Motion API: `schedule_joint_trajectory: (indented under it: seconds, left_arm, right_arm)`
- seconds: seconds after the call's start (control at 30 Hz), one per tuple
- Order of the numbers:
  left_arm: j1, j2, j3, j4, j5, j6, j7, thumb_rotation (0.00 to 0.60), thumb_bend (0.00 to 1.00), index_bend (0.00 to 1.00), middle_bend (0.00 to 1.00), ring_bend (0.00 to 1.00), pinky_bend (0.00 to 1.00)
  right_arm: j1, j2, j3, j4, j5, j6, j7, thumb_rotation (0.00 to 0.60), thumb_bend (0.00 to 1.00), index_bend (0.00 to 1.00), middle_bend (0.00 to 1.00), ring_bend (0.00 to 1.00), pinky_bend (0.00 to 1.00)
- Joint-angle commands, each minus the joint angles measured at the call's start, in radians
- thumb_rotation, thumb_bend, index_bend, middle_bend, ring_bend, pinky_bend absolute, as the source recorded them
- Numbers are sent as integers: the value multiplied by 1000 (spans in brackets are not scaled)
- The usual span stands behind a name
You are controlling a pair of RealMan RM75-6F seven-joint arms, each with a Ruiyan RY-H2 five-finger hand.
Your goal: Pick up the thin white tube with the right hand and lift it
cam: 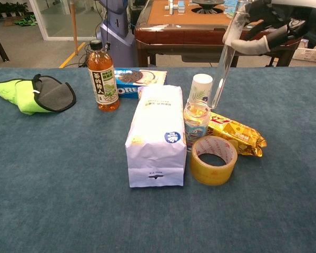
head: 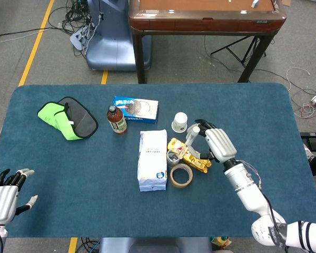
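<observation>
My right hand (head: pixel 217 144) (cam: pixel 270 23) holds the thin white tube (cam: pixel 225 59) (head: pixel 191 136) near its top end. The tube hangs tilted in the air, its lower end above the gold snack packet (cam: pixel 235 133) and clear of the small clear cup (cam: pixel 196 120) (head: pixel 173 156). In the chest view the hand sits at the top right edge, partly cut off. My left hand (head: pixel 3 196) hovers above the near left corner of the blue table, fingers apart, holding nothing.
A white paper bag (head: pixel 152 159), a yellow tape roll (head: pixel 180 175), a white paper cup (head: pixel 179 122), a tea bottle (head: pixel 116 120), an Oreo box (head: pixel 136 108) and a green-grey cloth (head: pixel 67 118) lie on the table. A brown table (head: pixel 205 18) stands behind.
</observation>
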Motion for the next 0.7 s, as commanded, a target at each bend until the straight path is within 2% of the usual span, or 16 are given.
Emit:
schedule_joint_trajectory:
  seconds: [0.03,0.33,0.43,0.6,0.7]
  left_arm:
    - [0,0,0,1,1,0,-1,600,238,243,224,296,80]
    - [-6,-3,-2,2,-2,-9,0,600,239,243,224,295,79]
    - [-7,-4,-1,3,-2,-10,-1,600,239,243,224,295,79]
    - [-5,-2,-1,4,-3,-8,-1,600,239,243,224,295,80]
    - [-3,1,-1,5,-7,-8,-2,600,238,243,224,296,79]
  right_arm:
    - [-1,9,-4,13,5,4,-35,600,541,619,338,148,177]
    - [-11,-6,-28,60,-16,100,-238,600,541,643,354,153,177]
    - [-13,-8,-19,32,6,79,-196,600,541,649,356,162,176]
    - [-18,-1,8,-4,24,29,-48,600,541,649,363,177,177]
    - [-24,4,8,1,26,25,-30,600,541,656,379,192,176]
